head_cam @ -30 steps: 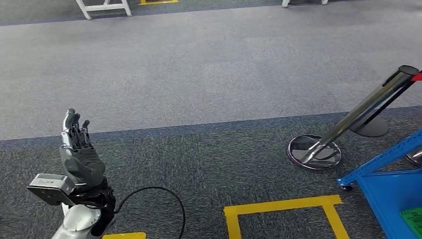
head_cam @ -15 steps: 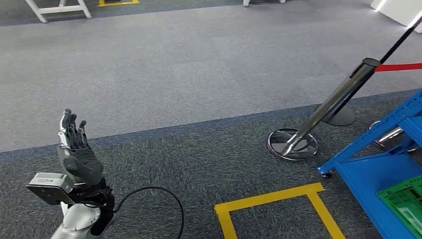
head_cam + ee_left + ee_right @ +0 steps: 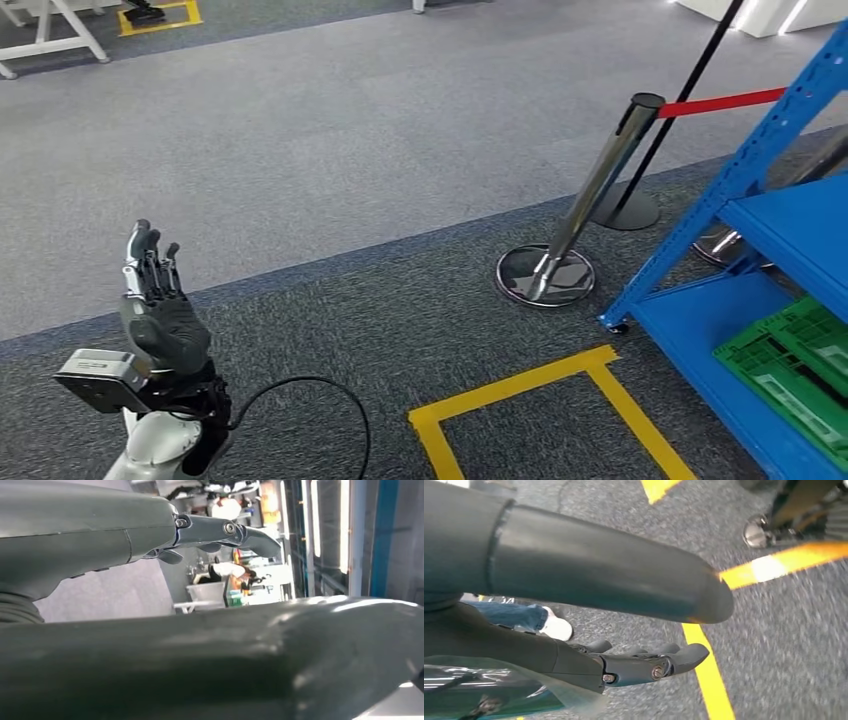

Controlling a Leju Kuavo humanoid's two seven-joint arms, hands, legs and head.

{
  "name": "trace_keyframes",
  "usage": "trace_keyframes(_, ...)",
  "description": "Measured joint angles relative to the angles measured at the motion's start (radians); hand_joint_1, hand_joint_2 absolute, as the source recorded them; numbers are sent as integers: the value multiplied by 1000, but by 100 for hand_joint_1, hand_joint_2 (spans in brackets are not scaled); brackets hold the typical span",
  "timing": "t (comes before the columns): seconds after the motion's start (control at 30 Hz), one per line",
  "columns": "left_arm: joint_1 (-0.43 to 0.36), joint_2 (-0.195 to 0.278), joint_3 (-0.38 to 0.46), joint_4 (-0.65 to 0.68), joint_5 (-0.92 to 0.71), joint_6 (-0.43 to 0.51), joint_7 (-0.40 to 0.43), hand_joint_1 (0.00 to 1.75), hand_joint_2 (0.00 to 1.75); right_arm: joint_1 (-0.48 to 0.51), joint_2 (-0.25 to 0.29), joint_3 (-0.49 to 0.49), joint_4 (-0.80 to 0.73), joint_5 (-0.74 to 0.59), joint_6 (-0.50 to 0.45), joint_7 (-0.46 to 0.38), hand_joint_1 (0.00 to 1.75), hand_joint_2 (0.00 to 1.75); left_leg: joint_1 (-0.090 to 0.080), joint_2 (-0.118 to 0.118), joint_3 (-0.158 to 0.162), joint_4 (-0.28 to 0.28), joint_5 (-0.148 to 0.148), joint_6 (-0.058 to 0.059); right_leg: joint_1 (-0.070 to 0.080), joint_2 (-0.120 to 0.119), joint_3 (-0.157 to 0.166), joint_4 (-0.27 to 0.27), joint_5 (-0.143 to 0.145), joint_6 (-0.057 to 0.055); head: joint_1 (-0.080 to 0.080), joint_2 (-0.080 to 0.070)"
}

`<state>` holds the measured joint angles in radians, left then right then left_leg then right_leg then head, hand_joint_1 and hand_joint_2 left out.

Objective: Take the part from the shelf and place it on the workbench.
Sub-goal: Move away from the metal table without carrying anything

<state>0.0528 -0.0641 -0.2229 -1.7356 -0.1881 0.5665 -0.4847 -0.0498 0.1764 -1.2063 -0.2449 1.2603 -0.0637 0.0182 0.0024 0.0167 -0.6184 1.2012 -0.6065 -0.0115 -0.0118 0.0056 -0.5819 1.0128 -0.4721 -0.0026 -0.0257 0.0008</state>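
Camera has swung right since the earlier frames: blue shelf [image 3: 790, 240] now shows more of itself at right, green crates [image 3: 795, 365] on its lower level, chrome stanchion [image 3: 590, 195] just beside it. Left hand [image 3: 160, 310] raised, fingers apart, empty. Right hand [image 3: 589, 625] hangs over grey carpet [image 3: 330, 160] with a clear bag [image 3: 499, 690] beneath it; grip cannot be told, nor which item is the part.

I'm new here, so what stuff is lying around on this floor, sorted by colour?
Blue shelf: 1
Green crates: 2
Yellow tape squares: 2
Red belt: 1
Total: 6
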Motion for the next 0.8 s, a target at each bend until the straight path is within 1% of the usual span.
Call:
trace_keyframes(0.03, 0, 0, 0, 1, 0, 0, 0, 0, 0, -1, 0, 0, 0, 0, 0, 0, 0, 0, 0, -3, -29, 61, -21, 1, 2, 9, 0, 0, 0, -2, 0, 0)
trace_keyframes(0.07, 1, 1, 0, 2, 0, 0, 0, 0, 0, 0, 0, -1, 0, 0, 0, 1, 0, 0, 0, -4, -46, 94, -24, 3, 3, 18, 0, 0, 1, -3, 0, 0)
trace_keyframes(0.1, 1, 1, 0, 3, 1, 0, 0, 0, 0, 0, 0, -1, 0, 0, 1, 2, 0, 0, 0, -6, -45, 88, -6, 6, 4, 29, 0, 0, 1, -3, 0, 0)
trace_keyframes(0.13, 1, 1, 0, 3, 1, 0, 0, 0, 0, 0, 0, -1, 0, 1, 1, 2, 0, 0, 0, -11, -25, 43, 28, 11, 5, 39, 2, 0, 1, -3, 0, 0)
trace_keyframes(0.17, 0, 1, 0, 3, 1, 0, 0, 0, 0, 1, 0, -1, 0, 1, 2, 2, 0, 0, -1, -24, 6, -27, 69, 17, 5, 49, 3, 1, 2, -2, -1, 0)
trace_keyframes(0.2, 0, 1, 0, 3, 1, 0, 0, 0, 0, 0, 1, -1, 0, 1, 3, 2, 0, 0, -1, -42, 37, -95, 99, 23, 5, 58, 2, 1, 3, 0, 0, 0)
trace_keyframes(0.23, -1, 1, 0, 3, 1, 0, 0, 0, 0, -1, 2, -1, 0, 1, 3, 2, 0, 0, -2, -57, 60, -148, 115, 26, 5, 66, 0, 2, 4, 3, 0, 0)
trace_keyframes(0.27, -2, 1, 0, 3, 1, 0, 0, 0, 0, -1, 2, -1, 0, 2, 4, 2, 0, 0, -3, -68, 71, -178, 120, 28, 4, 73, -4, 3, 7, 7, -1, 0)
trace_keyframes(0.3, -2, 2, 0, 4, 1, -1, 0, 0, 0, -1, 2, -1, 0, 2, 4, 3, 0, 0, -5, -70, 73, -186, 117, 28, 2, 80, -9, 2, 10, 13, -1, 0)
trace_keyframes(0.33, -3, 2, -1, 4, 1, -1, 0, 0, 0, 0, 2, -1, 0, 3, 5, 3, 0, 0, -6, -64, 74, -193, 119, 30, 0, 86, -13, 0, 12, 20, -1, 0)
trace_keyframes(0.37, -3, 1, -1, 4, 1, -1, 1, 0, 0, 2, 2, -1, 0, 5, 5, 4, 0, 0, -5, -55, 75, -198, 123, 33, -1, 84, -18, 3, 11, 25, -1, 0)
trace_keyframes(0.4, -4, 1, -1, 4, 1, -1, 1, 0, 0, 4, 2, -2, 0, 6, 6, 5, 0, 0, -4, -47, 77, -206, 128, 36, -1, 72, -26, 14, 2, 29, 0, 0)
trace_keyframes(0.43, -5, 0, -1, 4, 1, -2, 1, 0, 0, 4, 2, -2, 0, 7, 6, 6, 0, 0, -2, -37, 80, -213, 132, 40, 1, 55, -40, 40, -16, 32, 3, 0)
trace_keyframes(0.47, -5, -1, -2, 4, 2, -2, 1, 0, 0, 3, 2, -2, 0, 8, 6, 6, 0, 0, -2, -27, 81, -216, 134, 43, 1, 34, -65, 90, -45, 33, 4, 0)
trace_keyframes(0.5, -4, -1, -2, 4, 2, -2, 1, 0, 0, 2, 2, -2, 0, 8, 7, 7, 0, 0, -3, -16, 80, -216, 135, 45, 1, 18, -95, 153, -78, 36, 6, 0)
trace_keyframes(0.53, -3, -1, -3, 5, 2, -2, 2, 0, 0, 1, 2, -2, 0, 9, 8, 7, 0, 0, -4, -5, 79, -216, 135, 45, 0, 9, -124, 216, -103, 40, 7, 0)
trace_keyframes(0.57, -2, -1, -3, 6, 3, -2, 2, 0, 0, 1, 2, -1, 0, 9, 8, 7, 0, 0, -4, 7, 78, -215, 134, 45, -1, 4, -144, 259, -115, 43, 6, 0)
trace_keyframes(0.6, -2, -1, -3, 7, 3, -2, 2, 0, 0, 2, 2, -2, 0, 9, 9, 7, 0, 0, -4, 17, 78, -215, 134, 45, -3, 0, -144, 264, -108, 46, 6, 0)
trace_keyframes(0.63, -2, -1, -3, 8, 4, -2, 3, 0, 0, 3, 2, -2, 0, 9, 9, 7, 0, 0, -4, 26, 78, -214, 133, 44, -4, -3, -129, 238, -86, 48, 7, 0)
trace_keyframes(0.67, -2, -1, -3, 8, 4, -2, 3, 0, 0, 4, 2, -2, 0, 9, 9, 7, 0, 0, -3, 33, 79, -212, 131, 41, -6, -10, -98, 183, -55, 50, 7, 0)
trace_keyframes(0.7, -2, -1, -3, 8, 4, -2, 3, 0, 0, 3, 1, -2, 0, 9, 9, 8, 0, 0, -2, 41, 79, -209, 128, 37, -6, -24, -61, 116, -34, 50, 7, 0)
trace_keyframes(0.73, -2, -1, -4, 8, 4, -2, 3, 0, 0, 2, 1, -2, 0, 9, 9, 8, 0, 0, -3, 47, 78, -205, 125, 31, -5, -35, -31, 61, -19, 48, 7, 0)
trace_keyframes(0.77, -2, -1, -4, 8, 4, -2, 4, 0, 0, 1, 0, -2, 0, 9, 9, 8, 0, 0, -4, 53, 77, -201, 122, 24, -3, -43, -8, 22, -11, 43, 6, 0)
trace_keyframes(0.8, -2, -1, -4, 8, 4, -2, 5, 0, 0, 0, 0, -2, 0, 9, 9, 9, 0, 0, -5, 59, 77, -198, 121, 18, 0, -46, 1, 5, -12, 35, 5, 0)
